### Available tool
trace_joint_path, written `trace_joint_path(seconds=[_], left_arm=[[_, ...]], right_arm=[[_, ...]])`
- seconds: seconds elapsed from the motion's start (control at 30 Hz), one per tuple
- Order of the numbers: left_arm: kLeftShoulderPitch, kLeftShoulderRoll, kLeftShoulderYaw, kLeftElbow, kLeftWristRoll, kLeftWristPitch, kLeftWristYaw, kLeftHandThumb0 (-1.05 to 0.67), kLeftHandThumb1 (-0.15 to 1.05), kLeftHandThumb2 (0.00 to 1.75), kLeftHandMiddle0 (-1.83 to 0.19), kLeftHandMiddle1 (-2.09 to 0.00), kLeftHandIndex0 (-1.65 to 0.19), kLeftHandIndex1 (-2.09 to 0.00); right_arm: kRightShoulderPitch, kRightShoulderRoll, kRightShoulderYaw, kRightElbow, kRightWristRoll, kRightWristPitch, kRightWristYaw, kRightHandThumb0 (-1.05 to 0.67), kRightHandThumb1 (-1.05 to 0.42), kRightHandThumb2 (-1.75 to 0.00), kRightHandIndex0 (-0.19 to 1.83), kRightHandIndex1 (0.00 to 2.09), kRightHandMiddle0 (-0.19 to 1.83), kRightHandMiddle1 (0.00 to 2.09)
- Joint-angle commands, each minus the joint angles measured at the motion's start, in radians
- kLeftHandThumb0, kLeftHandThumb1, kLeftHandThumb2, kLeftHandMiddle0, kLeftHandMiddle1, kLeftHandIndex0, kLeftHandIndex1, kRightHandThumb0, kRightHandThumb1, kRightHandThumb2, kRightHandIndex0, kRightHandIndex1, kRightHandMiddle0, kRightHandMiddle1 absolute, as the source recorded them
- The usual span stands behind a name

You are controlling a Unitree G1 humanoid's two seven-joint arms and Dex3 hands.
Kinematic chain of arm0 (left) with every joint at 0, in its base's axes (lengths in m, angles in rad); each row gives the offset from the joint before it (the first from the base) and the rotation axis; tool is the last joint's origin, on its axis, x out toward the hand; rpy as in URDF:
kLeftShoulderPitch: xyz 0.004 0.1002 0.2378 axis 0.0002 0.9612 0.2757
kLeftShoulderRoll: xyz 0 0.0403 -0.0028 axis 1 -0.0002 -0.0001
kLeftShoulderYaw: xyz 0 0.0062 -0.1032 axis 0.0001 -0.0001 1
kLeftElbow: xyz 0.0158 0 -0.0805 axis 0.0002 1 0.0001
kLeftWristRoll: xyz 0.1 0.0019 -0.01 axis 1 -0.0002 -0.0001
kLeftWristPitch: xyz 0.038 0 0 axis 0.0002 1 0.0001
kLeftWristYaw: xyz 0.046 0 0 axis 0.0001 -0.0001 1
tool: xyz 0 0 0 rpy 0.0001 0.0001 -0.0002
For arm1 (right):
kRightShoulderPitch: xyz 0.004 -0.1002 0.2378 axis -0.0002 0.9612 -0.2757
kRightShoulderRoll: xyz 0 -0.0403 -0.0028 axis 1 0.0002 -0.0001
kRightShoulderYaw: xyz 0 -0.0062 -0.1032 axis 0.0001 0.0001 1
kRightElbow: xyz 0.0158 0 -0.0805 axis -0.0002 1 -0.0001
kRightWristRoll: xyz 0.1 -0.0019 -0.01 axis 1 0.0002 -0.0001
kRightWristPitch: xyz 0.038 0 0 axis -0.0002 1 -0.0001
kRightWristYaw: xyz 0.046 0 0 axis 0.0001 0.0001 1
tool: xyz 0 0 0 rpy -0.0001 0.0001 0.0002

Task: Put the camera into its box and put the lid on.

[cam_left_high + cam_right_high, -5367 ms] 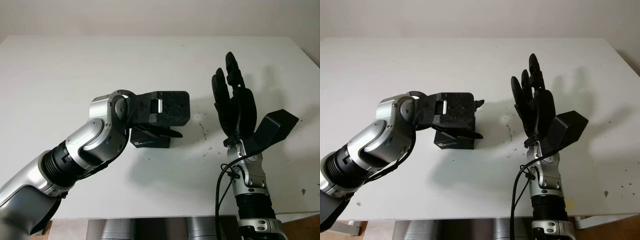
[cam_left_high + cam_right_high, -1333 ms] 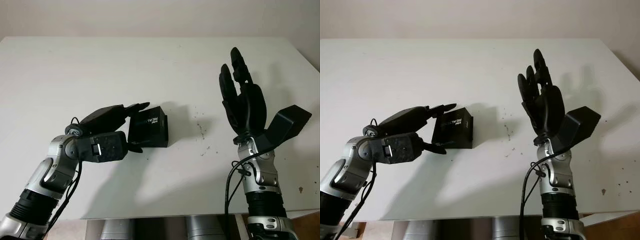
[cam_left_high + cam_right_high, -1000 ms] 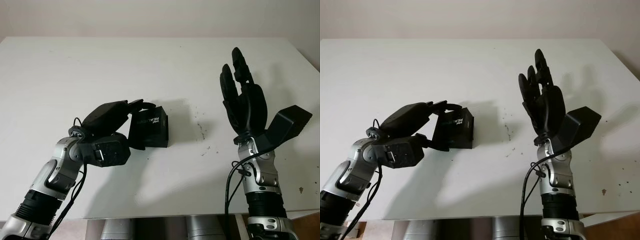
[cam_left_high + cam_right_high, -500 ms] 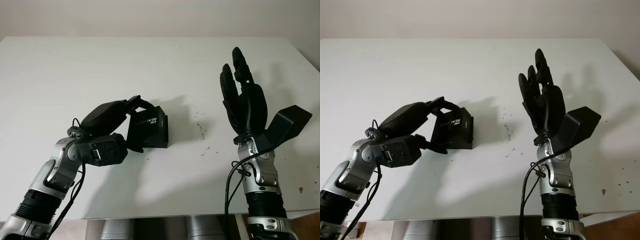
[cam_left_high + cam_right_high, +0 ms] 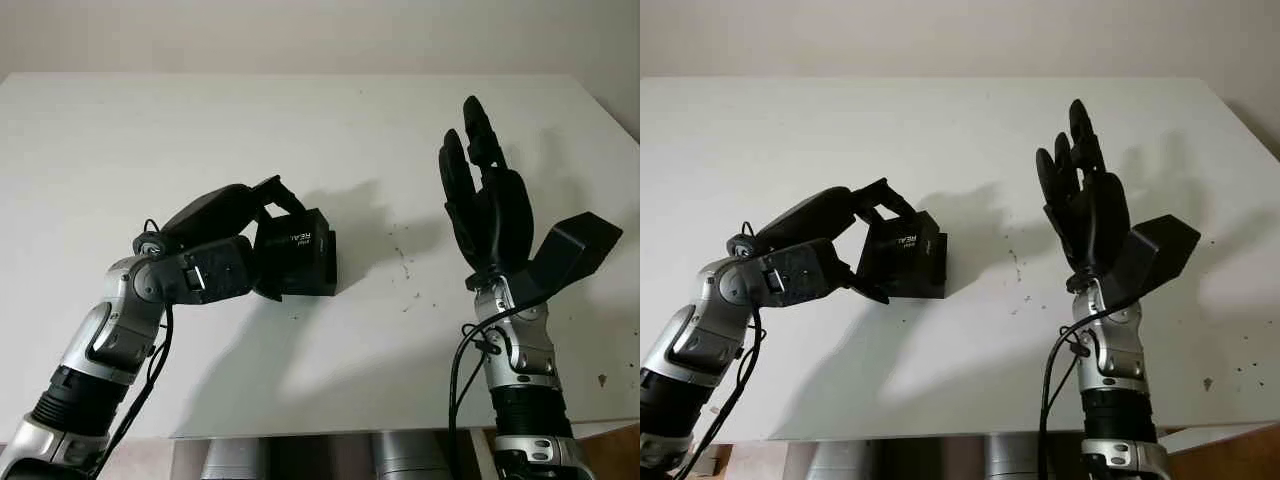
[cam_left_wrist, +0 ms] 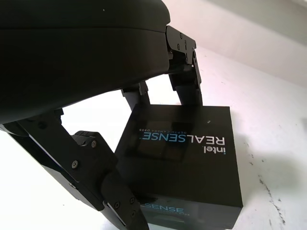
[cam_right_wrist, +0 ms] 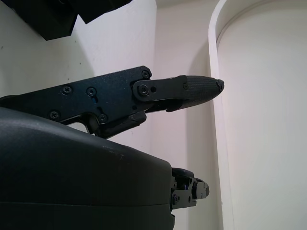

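A black camera box (image 5: 300,262) printed "intel REALSENSE" sits closed, lid on, on the white table (image 5: 140,130) left of centre. My left hand (image 5: 268,240) wraps its left end. Two fingers (image 6: 184,81) arch over the lid and touch its far edge, and the thumb (image 6: 96,167) presses the near corner. My right hand (image 5: 485,200) is open, raised palm-up over the right side of the table, well apart from the box. The camera itself is hidden.
Small dark specks (image 5: 405,265) dot the table between the box and the right arm. The table's front edge (image 5: 330,432) runs just behind both forearms. The table's back half lies bare up to the pale wall.
My left hand came from hovering open above the box to curling its fingers over the lid and its thumb against the near side. The right hand stayed raised.
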Motion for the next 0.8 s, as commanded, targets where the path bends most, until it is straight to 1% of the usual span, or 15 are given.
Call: trace_joint_path(seconds=[0.0,0.07,0.17,0.33,0.47,0.63,0.77], left_arm=[[-0.024,0.005,-0.002,-0.032,-0.002,0.001,-0.013,-0.12,1.04,0.05,-0.23,-1.58,-0.18,-1.36],[-0.027,0.006,-0.003,-0.040,0.001,0.007,-0.021,-0.13,1.03,0.05,-0.24,-1.56,-0.18,-1.36],[-0.028,0.006,-0.005,-0.052,0.006,0.011,-0.024,-0.13,1.03,0.05,-0.25,-1.58,-0.19,-1.36],[-0.028,0.011,-0.022,-0.090,0.050,0.047,-0.039,-0.13,1.02,0.05,-0.25,-1.61,-0.20,-1.36],[-0.031,0.006,-0.039,-0.130,0.097,0.121,-0.067,-0.12,1.01,0.05,-0.27,-1.61,-0.20,-1.36],[-0.036,-0.009,-0.060,-0.153,0.147,0.198,-0.078,-0.09,1.00,0.05,-0.30,-1.64,-0.22,-1.34],[-0.043,-0.038,-0.070,-0.166,0.172,0.282,-0.087,-0.08,1.00,0.06,-0.28,-1.51,-0.23,-1.28]], right_arm=[[0.006,0.003,0.001,-0.025,-0.002,-0.004,-0.005,-0.65,-1.05,-0.25,-0.01,0.05,0.03,0.05],[0.007,0.004,0.003,-0.027,-0.006,-0.002,-0.010,-0.65,-1.05,-0.25,-0.01,0.05,0.03,0.05],[0.009,0.005,0.003,-0.026,-0.007,-0.006,-0.012,-0.66,-1.05,-0.25,-0.01,0.06,0.04,0.06],[0.010,0.008,0.005,-0.027,-0.012,-0.009,-0.012,-0.67,-1.05,-0.25,0.00,0.06,0.04,0.05],[0.014,0.012,0.010,-0.040,-0.013,0.005,-0.020,-0.68,-1.05,-0.24,0.00,0.06,0.04,0.05],[0.019,0.020,0.011,-0.052,-0.009,0.020,-0.030,-0.66,-1.05,-0.23,0.00,0.05,0.04,0.06],[0.021,0.025,0.012,-0.054,-0.007,0.021,-0.034,-0.68,-1.05,-0.23,0.00,0.06,0.05,0.06]])
